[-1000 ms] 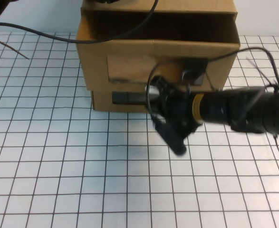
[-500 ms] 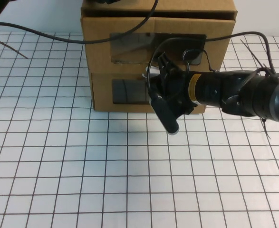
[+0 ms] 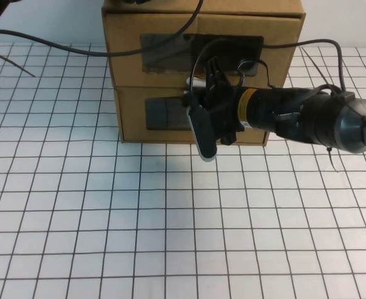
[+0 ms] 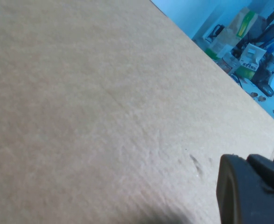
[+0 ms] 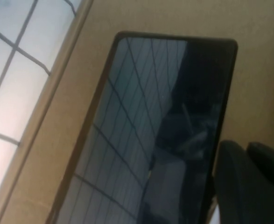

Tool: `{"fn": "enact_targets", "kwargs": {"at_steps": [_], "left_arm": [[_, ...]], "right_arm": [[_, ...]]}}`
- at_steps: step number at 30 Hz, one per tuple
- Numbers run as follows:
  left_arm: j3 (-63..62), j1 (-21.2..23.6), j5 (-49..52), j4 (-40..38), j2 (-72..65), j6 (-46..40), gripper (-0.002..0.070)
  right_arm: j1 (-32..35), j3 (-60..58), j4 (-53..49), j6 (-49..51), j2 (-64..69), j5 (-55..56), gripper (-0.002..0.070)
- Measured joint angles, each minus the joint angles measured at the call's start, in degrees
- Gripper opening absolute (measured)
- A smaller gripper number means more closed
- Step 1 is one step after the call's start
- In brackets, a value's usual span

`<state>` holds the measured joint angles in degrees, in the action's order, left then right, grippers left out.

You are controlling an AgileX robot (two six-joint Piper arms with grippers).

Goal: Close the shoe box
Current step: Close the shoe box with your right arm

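Two stacked cardboard boxes are standing at the far middle of the gridded tabletop [image 3: 77,205]. The upper shoe box [image 3: 164,62], with its clear window [image 3: 164,53], is sitting nearly flush with the lower box [image 3: 133,128], so the drawer appears almost fully in. The right end effector [image 3: 202,115] is pressing against the front, fingers closed, one white-tipped finger [image 3: 202,134] hanging down over the lower box. The left end effector [image 4: 249,191] is resting over the box's flat top; it is closed. The cardboard looks light, moderately stiff and easily dented; a flat push on the solid front beside the window seems safest.
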<state>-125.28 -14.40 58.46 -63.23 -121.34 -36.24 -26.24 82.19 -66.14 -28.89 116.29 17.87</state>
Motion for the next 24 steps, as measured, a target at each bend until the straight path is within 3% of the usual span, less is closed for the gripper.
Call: {"fn": "enact_targets", "kwargs": {"at_steps": [6, 16, 24], "left_arm": [[-0.1, 0.0, 1.0, -0.1, 0.0, 0.0, -0.0002], [-0.1, 0.0, 1.4, -0.4, 0.0, 0.1, -0.0003], [-0.1, -0.1, 1.4, -0.4, 0.0, 0.3, -0.0002]], "right_arm": [[-0.1, -2.9, -1.2, 0.4, -2.0, 1.2, -0.0003], [-2.5, -16.9, -3.2, -0.4, -17.5, 4.7, -0.0012], [-0.3, -11.8, -1.0, -0.7, -16.3, 2.6, -0.0013]]}}
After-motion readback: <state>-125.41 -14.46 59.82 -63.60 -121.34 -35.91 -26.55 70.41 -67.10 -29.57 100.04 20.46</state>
